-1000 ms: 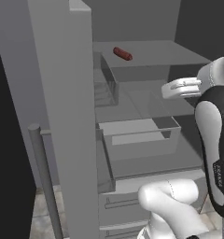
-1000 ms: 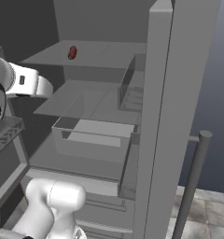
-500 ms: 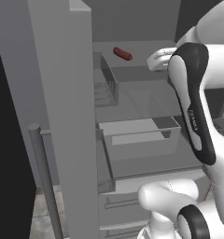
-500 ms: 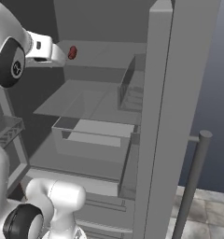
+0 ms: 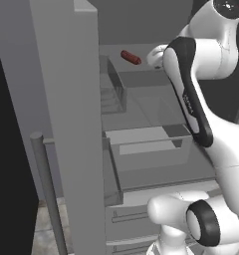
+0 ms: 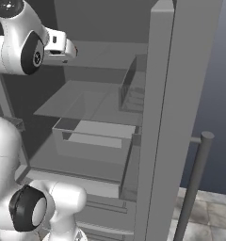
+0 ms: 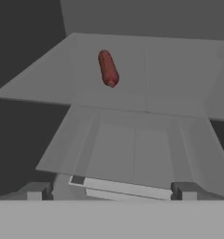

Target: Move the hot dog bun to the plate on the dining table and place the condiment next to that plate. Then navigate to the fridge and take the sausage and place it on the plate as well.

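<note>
Fridge (image 5: 66,99) shelf with sausage (image 7: 108,68), clearest from hand; gripper (image 7: 109,190) seemingly spread wide

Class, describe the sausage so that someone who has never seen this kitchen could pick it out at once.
Start at the open fridge and look to its top shelf, above the clear drawer. The sausage lies alone on that shelf: short, rounded and dark red-brown, the one coloured thing among grey surfaces.
</note>
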